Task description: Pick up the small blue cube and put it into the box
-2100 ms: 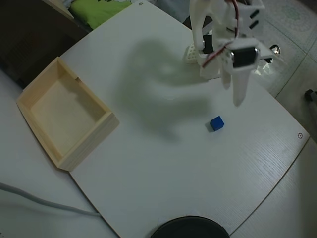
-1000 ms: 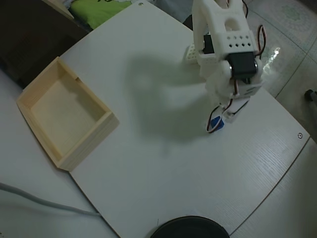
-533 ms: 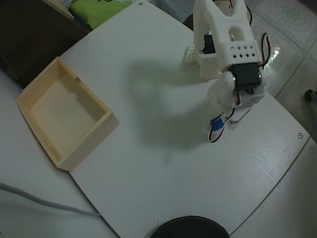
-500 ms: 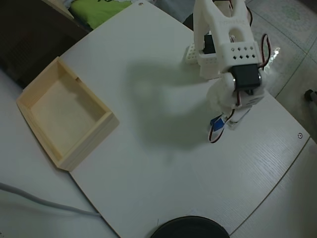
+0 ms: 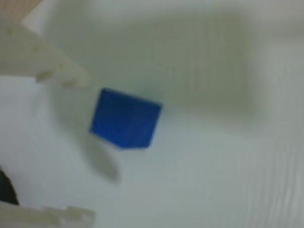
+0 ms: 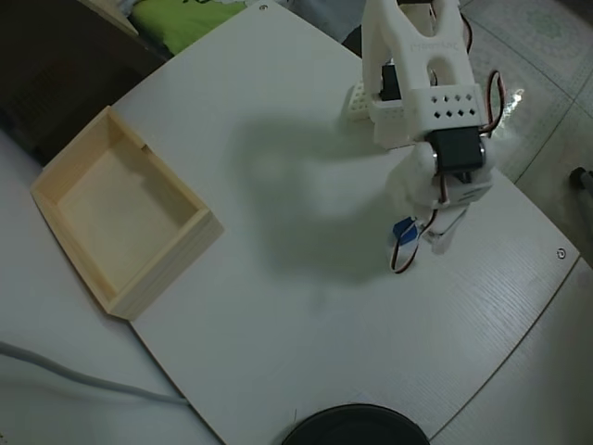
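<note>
In the wrist view the gripper (image 5: 88,149) stands wide open and holds nothing: one white finger (image 5: 52,71) enters from the upper left, the other finger (image 5: 52,216) lies along the lower left edge, and the small blue cube (image 5: 126,118) sits just beyond their tips, nearer to the upper fingertip but apart from both. The cube rests on the white table (image 5: 213,180) and is turned so that one corner points down in this view; its faces look equal, so no long axis can be told. The picture is blurred, and around the cube only the bare table surface and soft shadows show, so nothing stands between the fingers and the cube. In the overhead view the white arm (image 6: 426,102) covers most of the gripper, and only a small blue part of the cube (image 6: 404,229) shows under it. The box (image 6: 176,255) of pale wood lies well apart from the fingers, at the left of that view, and is empty. A small white block (image 6: 356,100) stands just beside the arm base, and a dark round object (image 6: 357,426) shows at the bottom edge.
</note>
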Tool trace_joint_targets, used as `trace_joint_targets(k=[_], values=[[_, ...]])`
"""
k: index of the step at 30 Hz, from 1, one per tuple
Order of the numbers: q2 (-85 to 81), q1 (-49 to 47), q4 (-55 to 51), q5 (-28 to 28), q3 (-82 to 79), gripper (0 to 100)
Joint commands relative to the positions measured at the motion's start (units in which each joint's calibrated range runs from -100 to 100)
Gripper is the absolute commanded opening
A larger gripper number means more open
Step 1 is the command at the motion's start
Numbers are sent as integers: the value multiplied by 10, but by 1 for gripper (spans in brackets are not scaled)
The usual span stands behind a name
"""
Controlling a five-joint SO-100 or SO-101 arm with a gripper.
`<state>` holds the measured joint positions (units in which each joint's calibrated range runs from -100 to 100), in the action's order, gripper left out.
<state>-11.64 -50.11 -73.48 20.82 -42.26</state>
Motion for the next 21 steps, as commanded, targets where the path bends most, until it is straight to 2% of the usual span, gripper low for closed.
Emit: trace_joint_targets(k=[1, 14, 21], values=[[1, 4, 25, 4, -30, 26], [1, 4, 52, 4, -50, 25], [1, 5, 65, 4, -57, 15]])
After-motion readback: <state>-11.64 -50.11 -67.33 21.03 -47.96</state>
